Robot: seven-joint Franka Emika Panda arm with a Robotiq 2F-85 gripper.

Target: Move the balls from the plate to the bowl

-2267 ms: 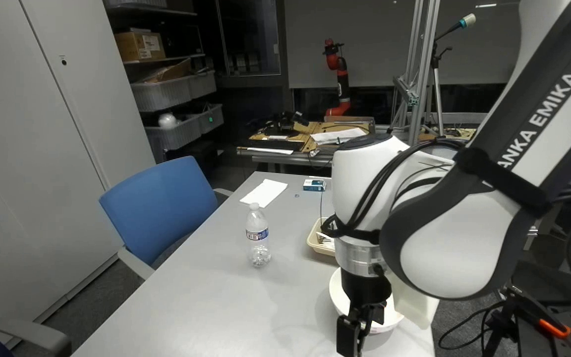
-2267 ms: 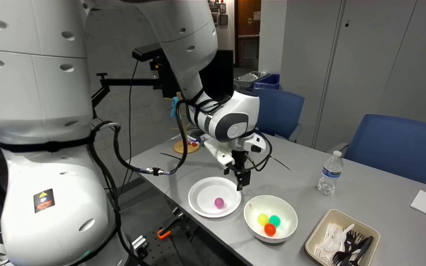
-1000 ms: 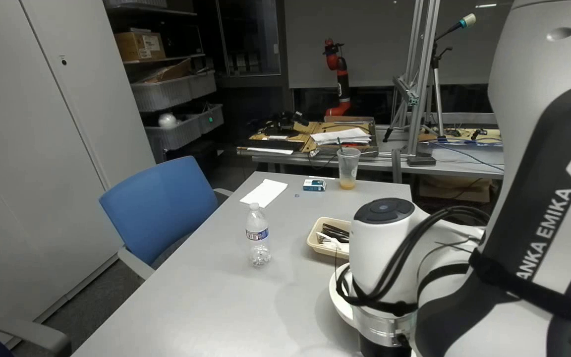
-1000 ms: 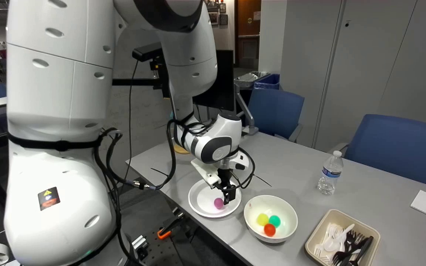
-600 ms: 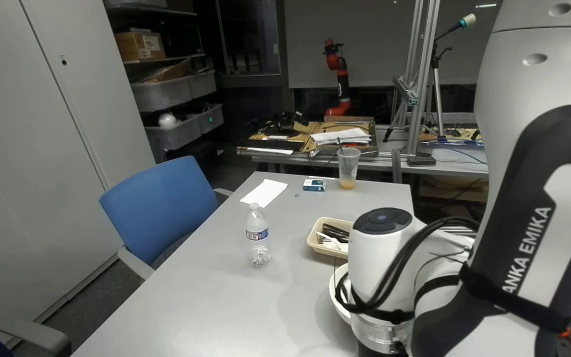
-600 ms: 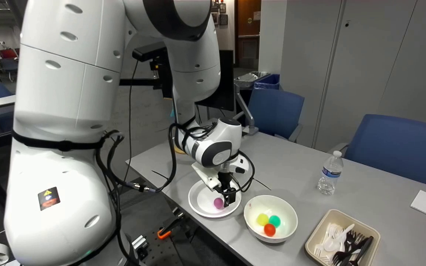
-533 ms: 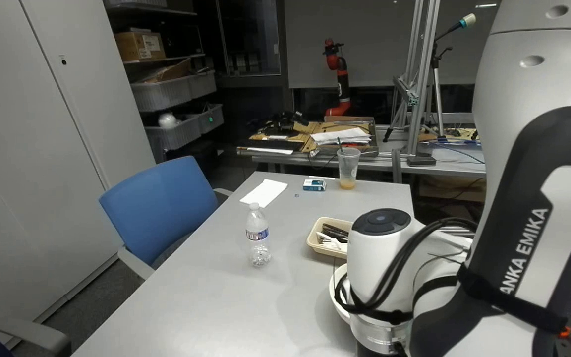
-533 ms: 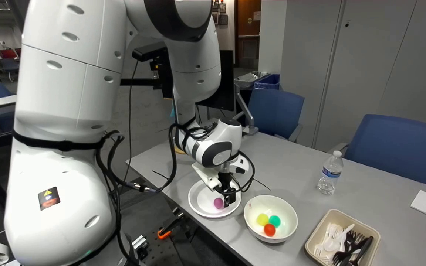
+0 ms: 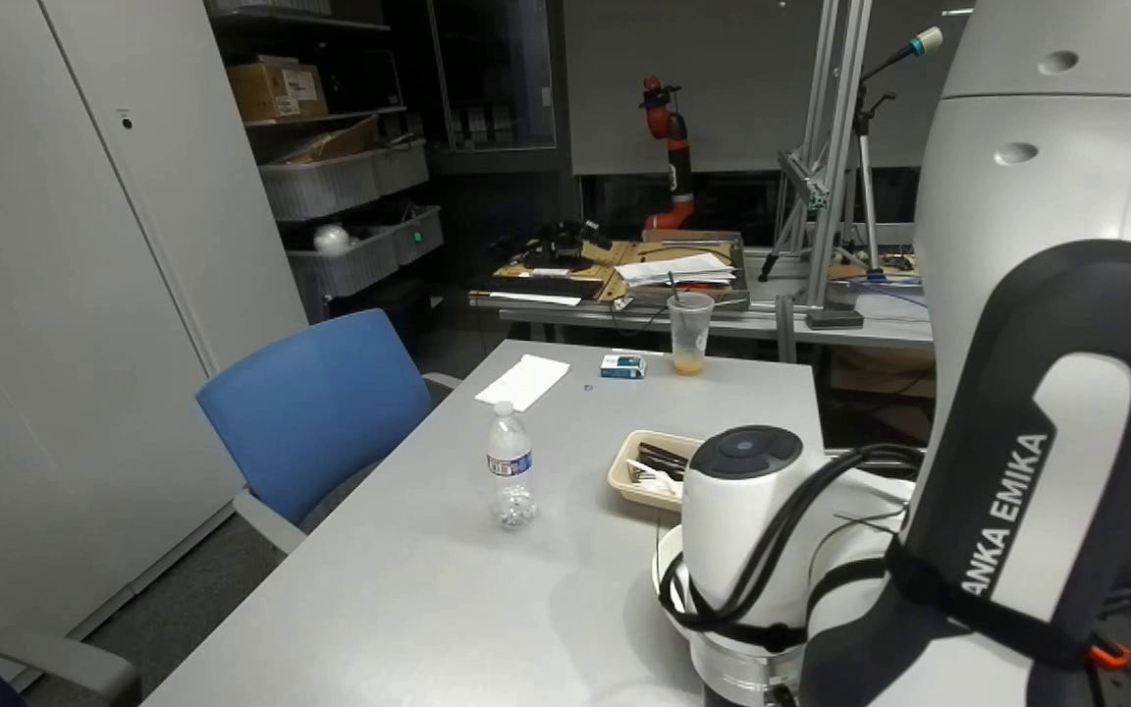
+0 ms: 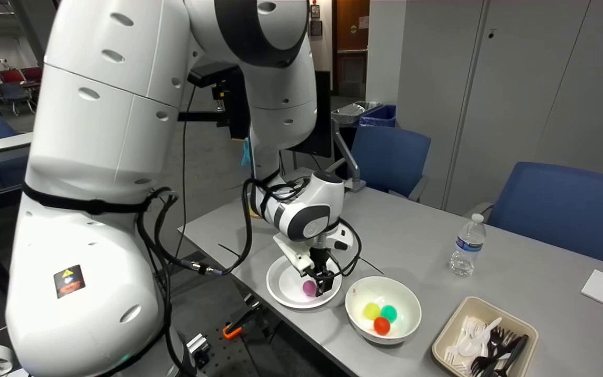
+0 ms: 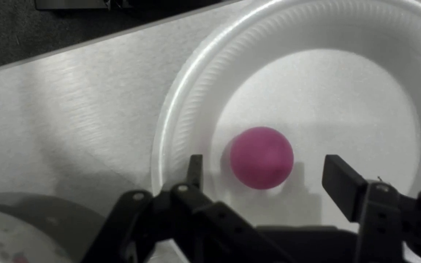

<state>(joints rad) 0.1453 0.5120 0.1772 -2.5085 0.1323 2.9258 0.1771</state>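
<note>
The pink ball [image 10: 309, 288] lies on the round white plate [image 10: 276, 288] in an exterior view. In the wrist view the ball [image 11: 261, 157] sits between the open fingers of my gripper [image 11: 267, 177], apart from both pads, over the plate [image 11: 323, 80]. In an exterior view my gripper [image 10: 325, 288] is low over the plate's right part, beside the ball. The white bowl [image 10: 410, 309], right of the plate, holds a yellow ball [image 10: 371, 311], a green ball [image 10: 389, 313] and an orange ball [image 10: 381, 325]. The arm hides the plate and most of the bowl [image 9: 666, 565] in an exterior view.
A cream tray [image 10: 443, 335] with plastic cutlery stands past the bowl. A water bottle [image 10: 467, 248] stands farther back; it shows in both exterior views [image 9: 510, 471]. A plastic cup [image 9: 689, 339] stands at the table's end. The table edge [image 11: 97, 40] runs close to the plate.
My gripper has come from behind the plate down over it, around the pink ball. In the last half second it has shifted only slightly. The balls have not visibly moved.
</note>
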